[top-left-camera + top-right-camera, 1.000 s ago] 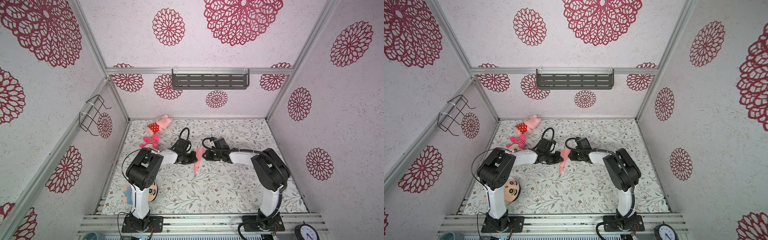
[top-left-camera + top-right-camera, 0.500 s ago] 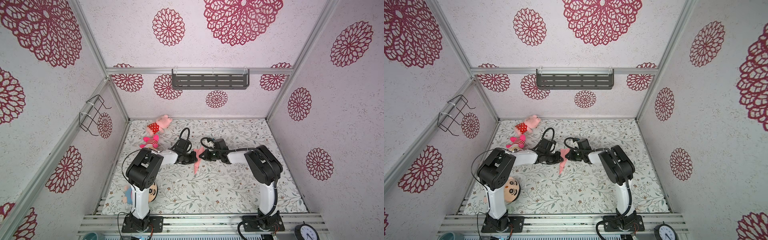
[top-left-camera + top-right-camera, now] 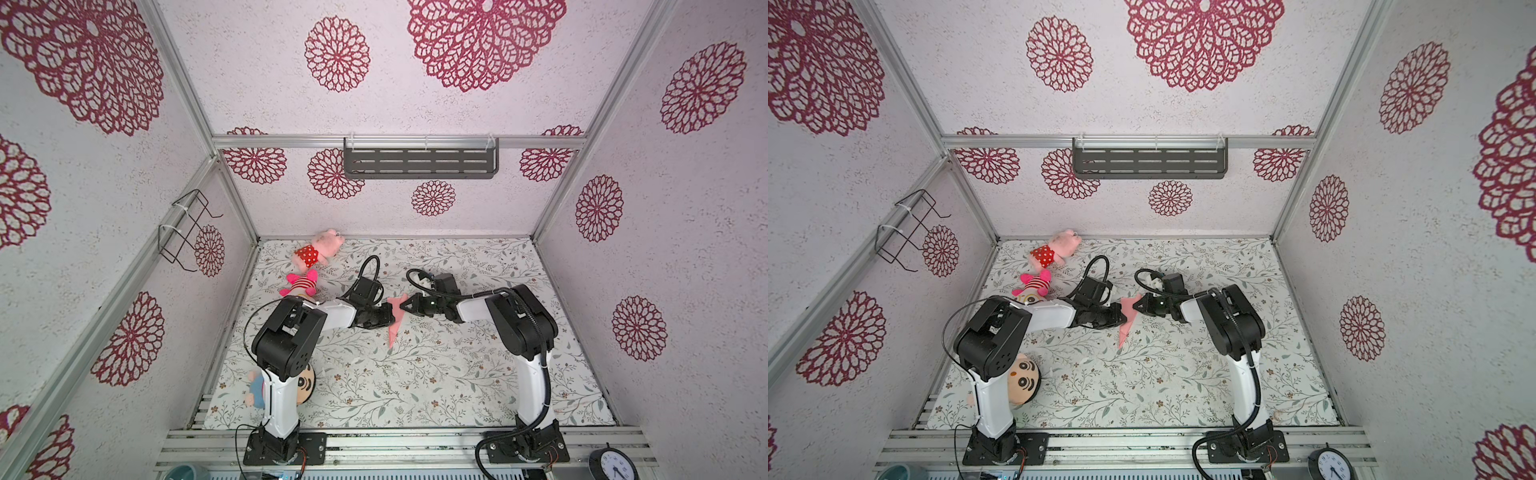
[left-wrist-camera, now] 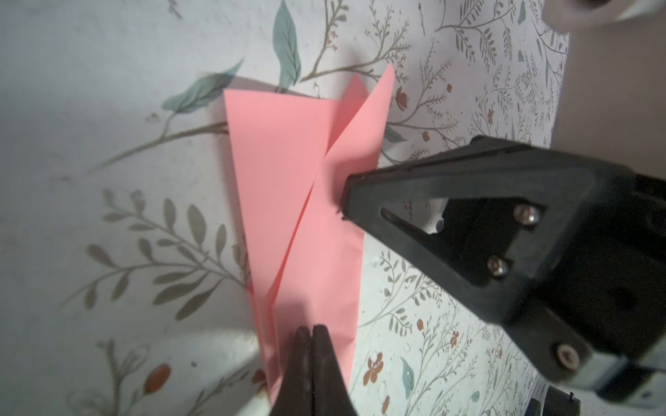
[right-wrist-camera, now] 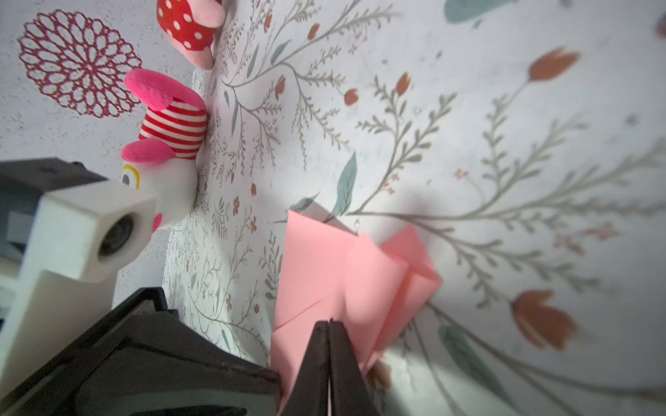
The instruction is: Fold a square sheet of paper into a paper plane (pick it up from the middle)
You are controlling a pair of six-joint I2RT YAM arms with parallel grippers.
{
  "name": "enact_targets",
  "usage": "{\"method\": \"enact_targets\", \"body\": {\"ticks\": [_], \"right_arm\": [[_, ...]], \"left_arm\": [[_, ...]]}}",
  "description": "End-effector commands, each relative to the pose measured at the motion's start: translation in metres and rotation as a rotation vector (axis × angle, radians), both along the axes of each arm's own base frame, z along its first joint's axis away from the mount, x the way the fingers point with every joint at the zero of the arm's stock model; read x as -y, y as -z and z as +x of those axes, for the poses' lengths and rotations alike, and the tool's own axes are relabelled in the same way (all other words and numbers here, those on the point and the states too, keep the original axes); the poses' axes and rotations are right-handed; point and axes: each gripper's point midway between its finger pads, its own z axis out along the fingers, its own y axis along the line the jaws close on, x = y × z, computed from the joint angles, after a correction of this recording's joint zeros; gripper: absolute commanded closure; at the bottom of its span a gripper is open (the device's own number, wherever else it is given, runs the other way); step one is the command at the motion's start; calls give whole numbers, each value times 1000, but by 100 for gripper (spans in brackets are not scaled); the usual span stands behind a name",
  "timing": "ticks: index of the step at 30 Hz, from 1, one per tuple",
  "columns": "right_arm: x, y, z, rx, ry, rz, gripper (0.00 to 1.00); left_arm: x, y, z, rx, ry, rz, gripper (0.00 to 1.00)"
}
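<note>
Floral-printed mat (image 3: 436,374) beneath rosette-patterned white walls (image 3: 685,208).

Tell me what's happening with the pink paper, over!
Left gripper shut on the paper plane. Right gripper shut on it too, from the opposite side. Plane already folded into a dart. Plush toys off to the side, nothing blocking.

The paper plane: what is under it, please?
Under the paper plane lies the flowered table cover, visible all around it. Both shut grippers, left and right, meet the paper. What the paper itself covers cannot be seen.
</note>
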Motion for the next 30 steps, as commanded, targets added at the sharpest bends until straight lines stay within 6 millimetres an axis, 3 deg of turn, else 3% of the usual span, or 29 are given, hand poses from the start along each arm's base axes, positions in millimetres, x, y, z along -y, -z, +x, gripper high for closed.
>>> {"method": "enact_targets", "body": {"ticks": [1,6,8,11,14,17,23,30], "right_arm": [[29,27,19,-57,103,-35,92],[43,29,42,-57,158,-14,91],[42,17,50,-31,159,-1,91],[38,-17,55,39,146,23,91],[34,-47,44,104,127,23,91],[26,-58,21,123,100,14,91],[-6,-46,-24,70,28,-27,90],[-20,-16,-39,-2,16,-66,90]], "left_arm": [[-34,41,-32,-136,-32,165,100],[-34,41,-31,-135,-28,167,100],[-34,40,-31,-132,-25,166,100],[-33,39,-30,-130,-23,162,100],[-31,35,-27,-118,-18,158,100],[-29,31,-24,-109,-15,151,100],[-24,22,-20,-92,-7,132,100],[-22,16,-20,-88,0,116,100]]}}
